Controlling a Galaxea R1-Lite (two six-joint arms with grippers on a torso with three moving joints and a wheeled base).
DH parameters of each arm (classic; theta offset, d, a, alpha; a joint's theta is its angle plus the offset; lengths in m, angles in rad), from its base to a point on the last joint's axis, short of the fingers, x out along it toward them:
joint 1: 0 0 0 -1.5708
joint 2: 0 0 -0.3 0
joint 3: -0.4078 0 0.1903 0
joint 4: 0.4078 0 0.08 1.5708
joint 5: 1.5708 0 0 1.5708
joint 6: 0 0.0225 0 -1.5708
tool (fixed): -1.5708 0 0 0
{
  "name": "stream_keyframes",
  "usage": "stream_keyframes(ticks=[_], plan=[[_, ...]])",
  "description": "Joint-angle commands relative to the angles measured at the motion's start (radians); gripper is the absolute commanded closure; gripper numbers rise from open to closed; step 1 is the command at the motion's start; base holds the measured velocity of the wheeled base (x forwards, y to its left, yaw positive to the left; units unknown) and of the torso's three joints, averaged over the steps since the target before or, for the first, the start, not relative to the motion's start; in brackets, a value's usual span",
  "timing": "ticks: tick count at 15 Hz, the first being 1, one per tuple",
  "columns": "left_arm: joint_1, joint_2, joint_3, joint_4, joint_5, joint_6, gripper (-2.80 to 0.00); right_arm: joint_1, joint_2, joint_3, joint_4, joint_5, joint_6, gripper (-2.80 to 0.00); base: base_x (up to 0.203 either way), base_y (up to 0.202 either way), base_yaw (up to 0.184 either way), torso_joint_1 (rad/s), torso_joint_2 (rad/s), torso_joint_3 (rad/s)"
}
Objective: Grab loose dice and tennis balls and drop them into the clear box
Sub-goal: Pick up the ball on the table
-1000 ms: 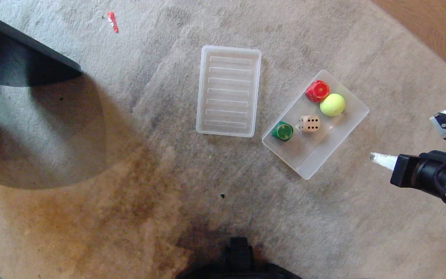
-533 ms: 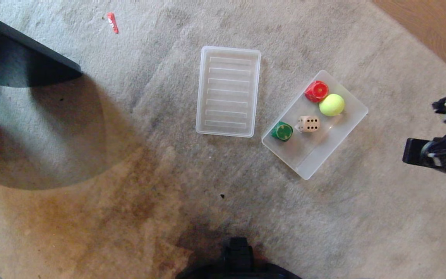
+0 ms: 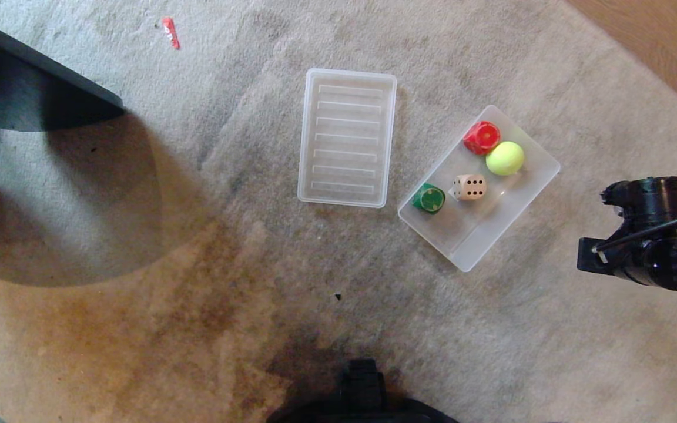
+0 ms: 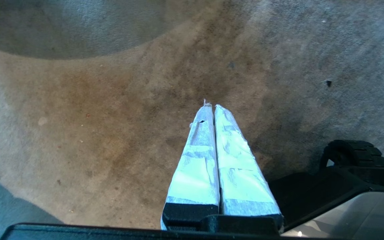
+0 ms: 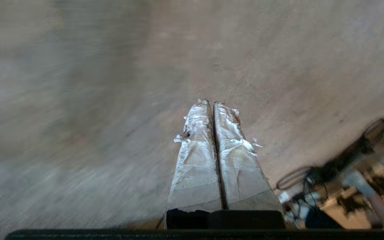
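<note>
The clear box (image 3: 526,197) sits on the carpet (image 3: 197,264) at four o'clock from the ribbed lid (image 3: 347,138), holding the tennis ball (image 3: 504,158) and beige die (image 3: 469,187) (red and green dice too). Right gripper (image 5: 212,103) is clenched, empty, over bare carpet; left gripper (image 4: 210,106) likewise pressed together.

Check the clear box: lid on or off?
Off. The clear box sits open with dice and a ball inside; its lid lies flat on the carpet beside it, apart.
</note>
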Motion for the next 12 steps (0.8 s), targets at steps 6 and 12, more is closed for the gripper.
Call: stream_keyframes(ticks=[6,12], plan=[[0.0,0.0,0.0,0.0,0.001,-0.001,0.0,0.105,-0.617,-0.008,0.273,0.013,-0.027,0.0,0.0,0.0,0.0,0.0,0.0,0.0],[0.0,0.0,0.002,0.0,0.001,-0.001,0.0,0.133,-1.214,0.021,0.489,0.106,-0.148,0.0,0.0,0.0,0.0,0.0,0.0,0.0]])
